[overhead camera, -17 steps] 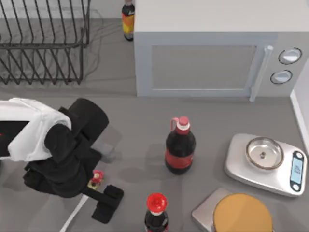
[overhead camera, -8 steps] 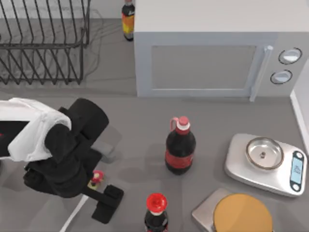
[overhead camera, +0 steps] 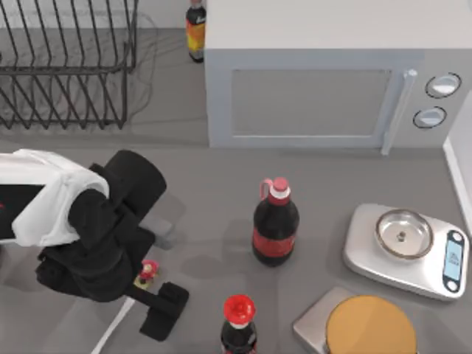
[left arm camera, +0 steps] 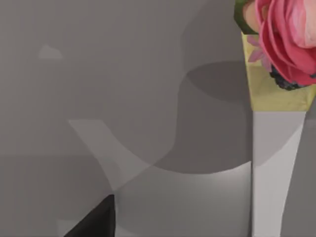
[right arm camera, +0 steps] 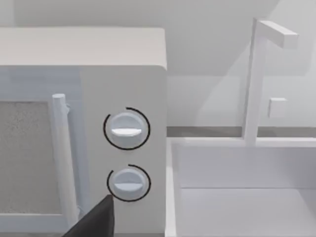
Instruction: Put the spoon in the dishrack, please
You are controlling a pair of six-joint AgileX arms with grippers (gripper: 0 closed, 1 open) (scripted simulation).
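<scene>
One slim white spoon (overhead camera: 118, 318) with a red-and-yellow knob lies under the left gripper (overhead camera: 151, 291); finger state unclear; wire dishrack (overhead camera: 66, 66) stands well apart.

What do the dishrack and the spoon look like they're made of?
The dishrack looks like dark metal wire: thin, stiff upright tines on a wire frame, matte finish. The spoon seems to be smooth white plastic or ceramic, hard to say which; its knob looks like a pink flower on yellow.

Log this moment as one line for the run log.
left gripper: low over spoon handle, front left of table | spoon: on table, not lifted | dishrack: back left, no spoon in it | right arm: parked, facing microwave
</scene>
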